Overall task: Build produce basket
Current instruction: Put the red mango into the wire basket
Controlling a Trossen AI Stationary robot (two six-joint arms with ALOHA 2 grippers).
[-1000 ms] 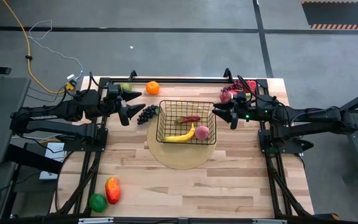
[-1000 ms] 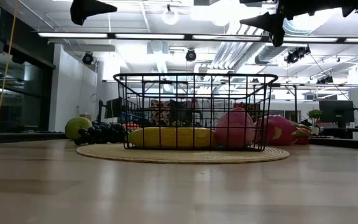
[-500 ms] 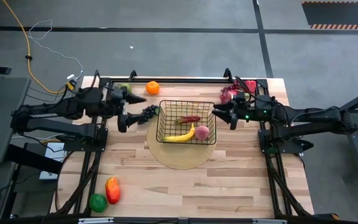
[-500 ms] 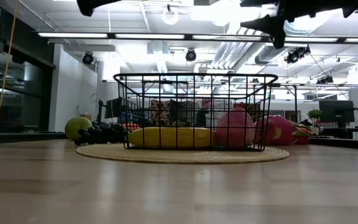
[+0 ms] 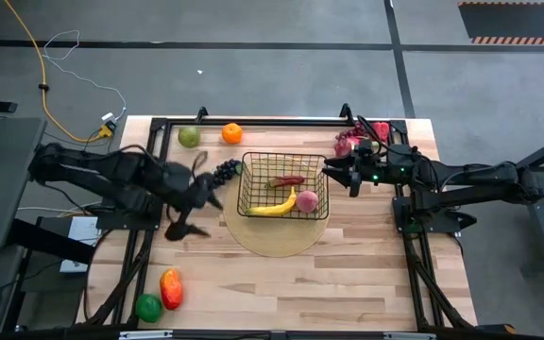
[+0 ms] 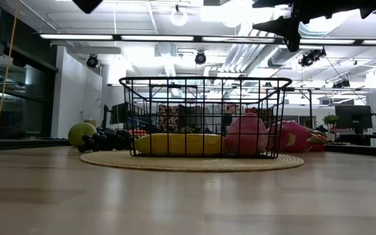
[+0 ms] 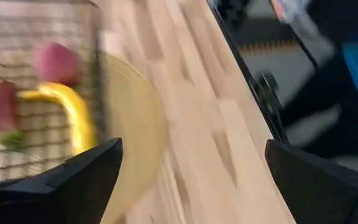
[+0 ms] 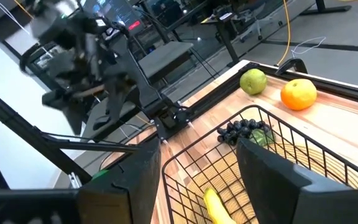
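The black wire basket (image 5: 283,185) stands on a round pale disc (image 5: 277,241) and holds a yellow banana (image 5: 277,206), a pink peach (image 5: 307,199) and a red piece (image 5: 286,180). Purple grapes (image 5: 223,172) lie on the table against the basket's left side. The green pear (image 5: 190,137) and the orange (image 5: 231,133) sit at the far edge. My left gripper (image 5: 195,212) hovers open and empty over the table, left of the disc. My right gripper (image 5: 333,172) hangs open over the basket's right rim. In the left wrist view the blurred banana (image 7: 73,115) shows beyond the spread fingers.
A pink dragon fruit and red grapes (image 5: 357,138) lie at the far right corner. A red-orange mango (image 5: 170,288) and a green ball (image 5: 148,306) rest near the near left corner. Black frame rails (image 5: 138,246) run along both table sides. Bare wood lies between disc and near edge.
My left arm has swung away from the far edge by the pear toward the near edge and turned, ending left of the disc with its fingers still spread. In the low view its fingers have passed out of the top. The pear now shows uncovered. No fruit moved.
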